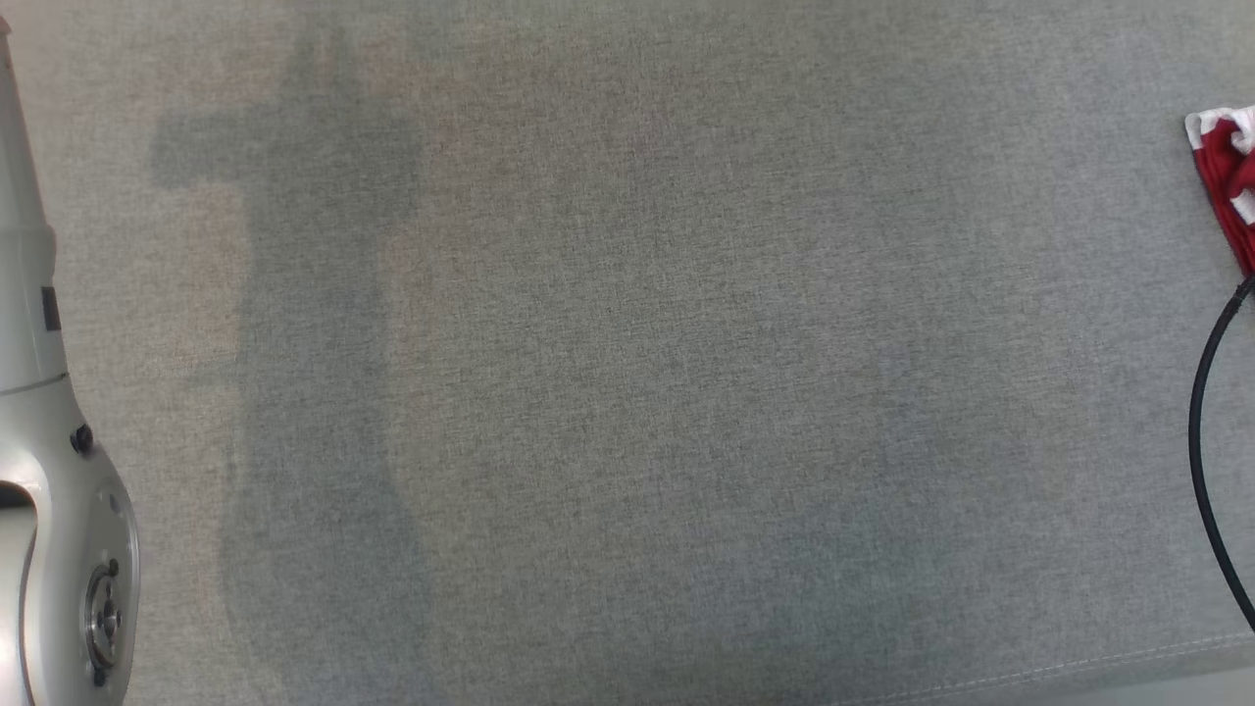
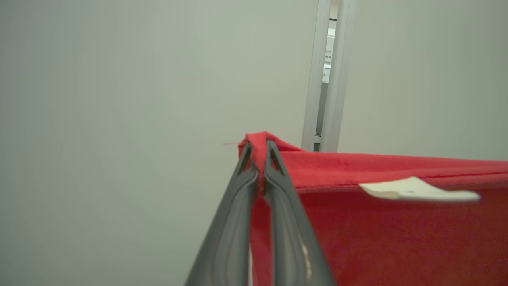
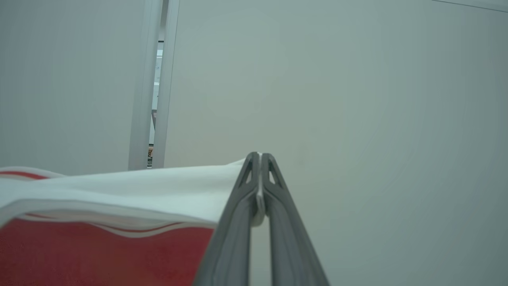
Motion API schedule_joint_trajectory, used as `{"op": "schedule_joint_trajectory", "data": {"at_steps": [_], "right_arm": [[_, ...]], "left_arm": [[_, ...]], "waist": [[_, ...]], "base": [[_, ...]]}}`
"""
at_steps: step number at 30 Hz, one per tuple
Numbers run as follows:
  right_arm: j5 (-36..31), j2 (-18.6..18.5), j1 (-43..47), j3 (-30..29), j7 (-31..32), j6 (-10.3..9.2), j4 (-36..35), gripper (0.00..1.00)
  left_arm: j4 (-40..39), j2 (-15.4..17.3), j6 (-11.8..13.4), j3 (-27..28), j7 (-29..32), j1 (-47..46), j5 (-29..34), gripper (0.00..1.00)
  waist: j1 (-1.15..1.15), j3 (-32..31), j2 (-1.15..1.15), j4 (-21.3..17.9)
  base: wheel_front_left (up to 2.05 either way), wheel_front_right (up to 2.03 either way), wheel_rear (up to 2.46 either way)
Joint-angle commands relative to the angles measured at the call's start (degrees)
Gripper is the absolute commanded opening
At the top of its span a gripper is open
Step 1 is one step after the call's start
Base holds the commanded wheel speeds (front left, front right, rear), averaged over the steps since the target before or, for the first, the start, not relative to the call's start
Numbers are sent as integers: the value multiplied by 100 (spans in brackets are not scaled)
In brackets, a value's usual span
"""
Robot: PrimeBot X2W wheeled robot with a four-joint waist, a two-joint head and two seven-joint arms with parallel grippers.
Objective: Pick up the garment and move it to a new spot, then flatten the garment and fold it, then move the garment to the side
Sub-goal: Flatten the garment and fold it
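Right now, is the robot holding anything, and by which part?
The garment: the left end effector pinches a red corner, the right end effector a white edge.
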Motion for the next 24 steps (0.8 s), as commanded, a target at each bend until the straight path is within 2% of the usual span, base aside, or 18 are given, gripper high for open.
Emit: {"op": "schedule_joint_trajectory", "data": {"at_steps": [1,7,11,17,20,24], "right_arm": [[4,-89,-4,-80,-47,-14,76,0],[379,-151,712,-193,-86,-20,64,0],[825,-89,1932,-190,-88,-22,-219,0],[1454,117,4009,-131,-93,-34,-535,0],[1787,208,4943,36,-93,-34,-635,0],[2032,302,5842,191,-94,-33,-646,0]], "left_arm": [[150,66,-13,88,-90,-25,-25,0],[600,-44,-218,285,-297,602,-321,0],[771,-204,-297,649,-336,1541,-596,0],[590,-597,-389,1275,-346,3384,-646,0],[650,-761,-466,1361,-347,4200,-674,0],[668,-802,-505,1422,-349,4938,-934,0]], "waist": [[-1,236,0,-2],[-1,228,0,-22],[-1,85,0,-67],[-1,-244,0,-151],[-1,-429,0,-178],[-1,-685,0,-246]], "base": [[0,0,0],[0,0,0],[0,0,0],[0,0,0],[0,0,0],[0,0,0]]}}
